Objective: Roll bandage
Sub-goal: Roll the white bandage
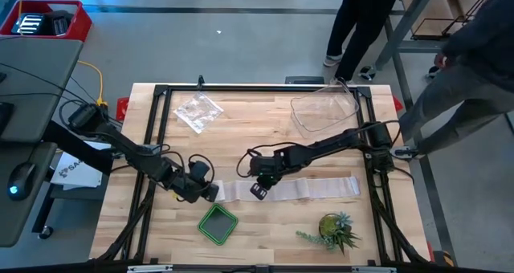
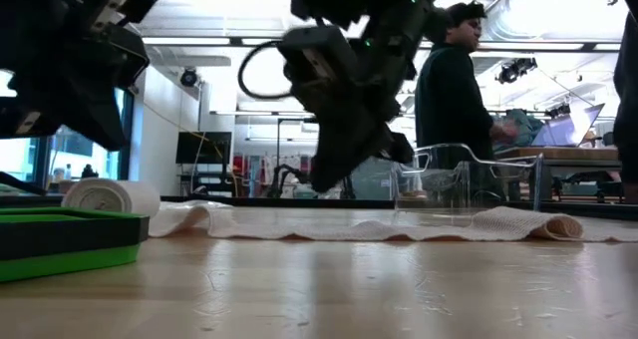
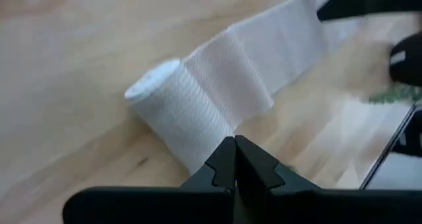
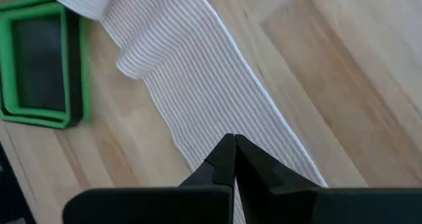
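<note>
The bandage (image 1: 313, 187) is a white gauze strip lying flat across the table's middle. Its left end is wound into a small roll (image 3: 175, 109) that rests on its side on the wood (image 2: 105, 194). My left gripper (image 3: 235, 148) is shut and hangs just above and beside the roll (image 1: 210, 191), with a gap showing below it in the low view. My right gripper (image 4: 234, 145) is shut and hovers over the flat strip (image 4: 204, 99), a little to the right of the roll (image 1: 259, 191). It stands clear of the cloth in the low view (image 2: 324, 179).
A green tray (image 1: 218, 223) sits near the front edge, just in front of the roll. A small potted plant (image 1: 333, 231) is at front right. A clear plastic tub (image 1: 325, 112) and a crinkly clear bag (image 1: 197, 111) lie toward the far edge. People stand beyond the far right corner.
</note>
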`<state>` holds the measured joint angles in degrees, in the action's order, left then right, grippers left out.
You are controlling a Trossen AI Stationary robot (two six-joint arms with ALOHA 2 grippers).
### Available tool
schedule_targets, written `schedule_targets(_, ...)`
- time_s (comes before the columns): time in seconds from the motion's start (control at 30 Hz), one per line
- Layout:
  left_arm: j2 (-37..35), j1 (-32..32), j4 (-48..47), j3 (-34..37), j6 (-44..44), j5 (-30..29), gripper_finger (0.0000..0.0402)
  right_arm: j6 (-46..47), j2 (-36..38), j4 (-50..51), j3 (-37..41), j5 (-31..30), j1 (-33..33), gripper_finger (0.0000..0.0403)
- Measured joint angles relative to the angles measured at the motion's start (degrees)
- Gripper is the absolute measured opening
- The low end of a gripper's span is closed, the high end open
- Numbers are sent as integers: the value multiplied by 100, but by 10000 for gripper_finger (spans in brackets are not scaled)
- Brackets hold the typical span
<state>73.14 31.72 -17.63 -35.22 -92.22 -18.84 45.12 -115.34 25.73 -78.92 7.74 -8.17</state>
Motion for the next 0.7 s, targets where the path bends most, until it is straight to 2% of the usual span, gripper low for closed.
schedule_targets(0.2, 260, -162, -63, -94, 355, 492, 0, 135, 25, -370, 20, 243, -99, 0)
schedule_targets(0.4, 612, -404, -106, -410, 981, 482, 0, 417, -39, -793, -48, 324, -124, 0)
schedule_targets(0.7, 769, -520, -252, -472, 1051, 576, 0, 905, -453, -865, -48, 265, -158, 0)
